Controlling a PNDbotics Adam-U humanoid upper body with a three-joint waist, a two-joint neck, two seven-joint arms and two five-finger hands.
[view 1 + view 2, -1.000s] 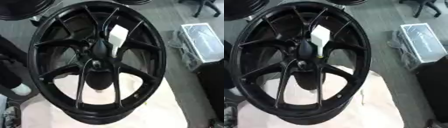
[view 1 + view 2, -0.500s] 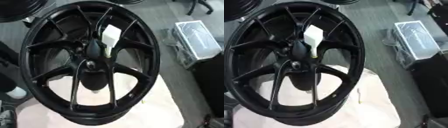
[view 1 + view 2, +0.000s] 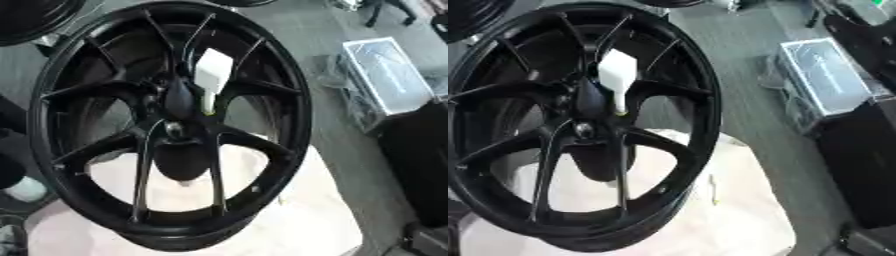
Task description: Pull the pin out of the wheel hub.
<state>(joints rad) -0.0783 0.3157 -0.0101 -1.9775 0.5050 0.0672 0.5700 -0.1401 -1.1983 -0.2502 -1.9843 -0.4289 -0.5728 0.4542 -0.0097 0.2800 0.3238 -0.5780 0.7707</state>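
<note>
Left eye view: black wheel hub (image 3: pixel 171 125) upright on white-covered table (image 3: pixel 297 220), white block-headed pin (image 3: pixel 211 77) seated just above centre, probably light, rigid, best gripped at head; right eye view: pin shank visible below head, no robot hand visible, state unknowable.

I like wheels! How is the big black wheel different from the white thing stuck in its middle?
The wheel is black, big and round with thin spokes; the white pin is small and blocky. The wheel rests on a pale cloth; the pin sticks up from the wheel's centre. Both are tilted the same way.
</note>
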